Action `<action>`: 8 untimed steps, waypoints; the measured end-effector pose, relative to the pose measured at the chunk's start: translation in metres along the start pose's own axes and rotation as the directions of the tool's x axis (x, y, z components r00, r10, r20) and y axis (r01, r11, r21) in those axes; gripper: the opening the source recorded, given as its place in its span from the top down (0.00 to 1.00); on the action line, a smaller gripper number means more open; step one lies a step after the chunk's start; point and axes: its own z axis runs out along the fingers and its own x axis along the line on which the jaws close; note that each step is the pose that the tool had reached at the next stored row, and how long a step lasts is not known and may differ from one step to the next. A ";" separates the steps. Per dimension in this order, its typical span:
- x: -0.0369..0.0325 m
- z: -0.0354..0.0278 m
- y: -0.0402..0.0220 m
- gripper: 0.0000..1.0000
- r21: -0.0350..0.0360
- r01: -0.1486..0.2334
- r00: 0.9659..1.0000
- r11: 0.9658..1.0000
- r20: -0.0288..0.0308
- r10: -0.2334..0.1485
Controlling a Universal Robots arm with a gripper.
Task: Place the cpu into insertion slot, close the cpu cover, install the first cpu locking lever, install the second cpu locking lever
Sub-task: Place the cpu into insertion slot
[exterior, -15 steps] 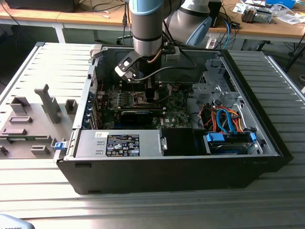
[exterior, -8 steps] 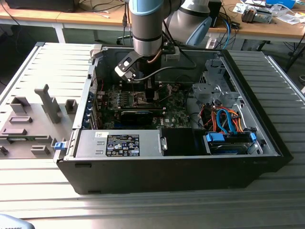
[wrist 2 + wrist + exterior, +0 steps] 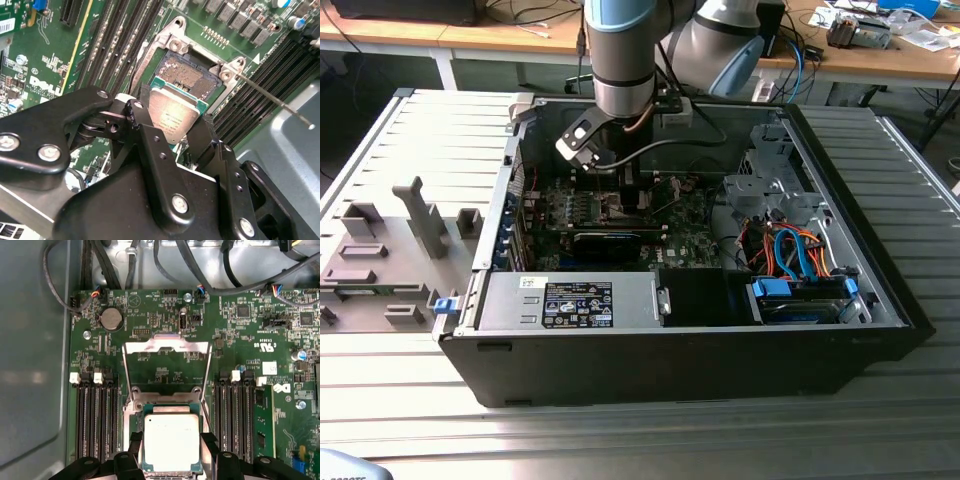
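My gripper [image 3: 174, 121] is shut on the cpu [image 3: 172, 116], a small square chip with a silvery top, one black finger on each of two opposite edges. The chip hangs over the insertion slot [image 3: 194, 75], whose dark pin field shows past its far edge. In the first wrist view the cpu [image 3: 170, 439] sits between the fingers [image 3: 134, 442] and covers most of the socket. The cpu cover [image 3: 165, 344], a silver frame, is swung open and lies back on the green board. A thin wire locking lever [image 3: 272, 96] stands out free beside the socket. In the exterior view the gripper [image 3: 625, 188] reaches down into the case.
Black memory slots [image 3: 95, 415] flank the socket on both sides. Cables [image 3: 210, 275] run along the board's edge. The open computer case [image 3: 880, 300] holds a power supply [image 3: 575, 300] and a drive cage with orange and blue wires [image 3: 800, 255]. A grey fixture tray [image 3: 380, 260] lies at the exterior view's left.
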 end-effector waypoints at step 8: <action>0.0052 0.0025 -0.0084 0.46 0.000 0.001 1.000 1.000 0.008 -0.001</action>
